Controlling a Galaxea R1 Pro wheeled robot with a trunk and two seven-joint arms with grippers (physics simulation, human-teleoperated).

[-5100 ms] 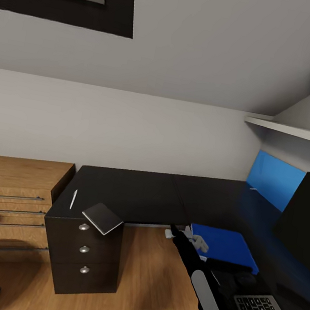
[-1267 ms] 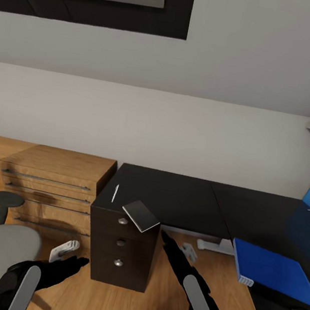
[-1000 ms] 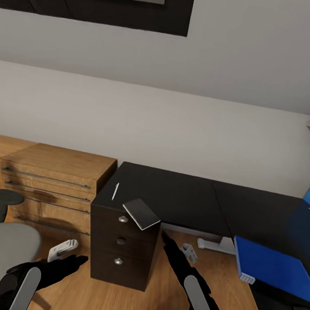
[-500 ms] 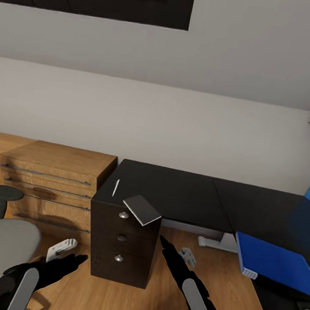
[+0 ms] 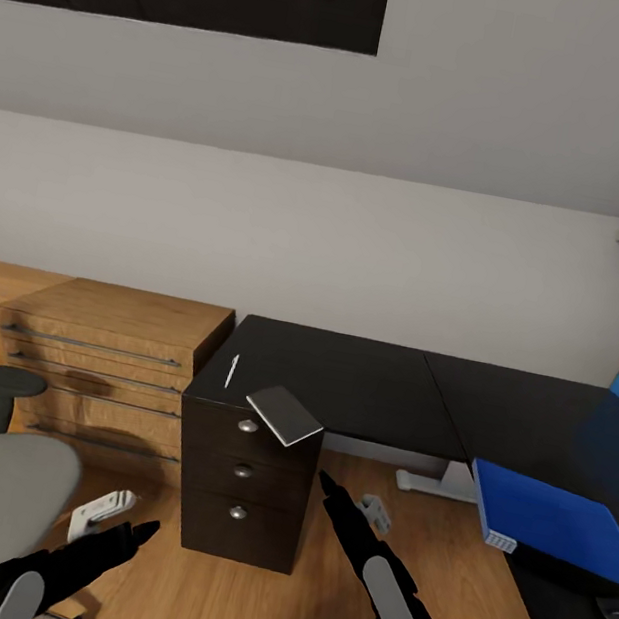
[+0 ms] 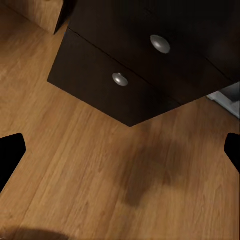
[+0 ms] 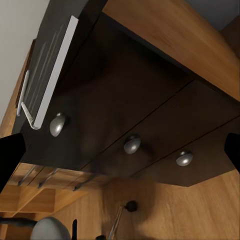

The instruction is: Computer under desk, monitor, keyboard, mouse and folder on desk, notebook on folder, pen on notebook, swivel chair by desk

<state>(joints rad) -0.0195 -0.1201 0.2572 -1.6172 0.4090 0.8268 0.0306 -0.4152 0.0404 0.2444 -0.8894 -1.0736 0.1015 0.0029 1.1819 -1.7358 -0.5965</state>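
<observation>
Two grippers (image 5: 117, 509) (image 5: 374, 510) spread and empty, facing desk (image 5: 357, 384) drawers; notebook (image 5: 284, 415) step in hand, next calling for a reach to its overhanging corner.

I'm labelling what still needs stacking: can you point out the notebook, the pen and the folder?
notebook (image 5: 284, 415): head view, middle of its grey cover.
pen (image 5: 232, 371): head view, middle of the white stick.
folder (image 5: 552, 516): head view, blue top cover.

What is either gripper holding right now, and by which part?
Nothing. The left gripper and right gripper are both open and empty, over the floor before the drawers. The notebook lies untouched on the desk.
</observation>
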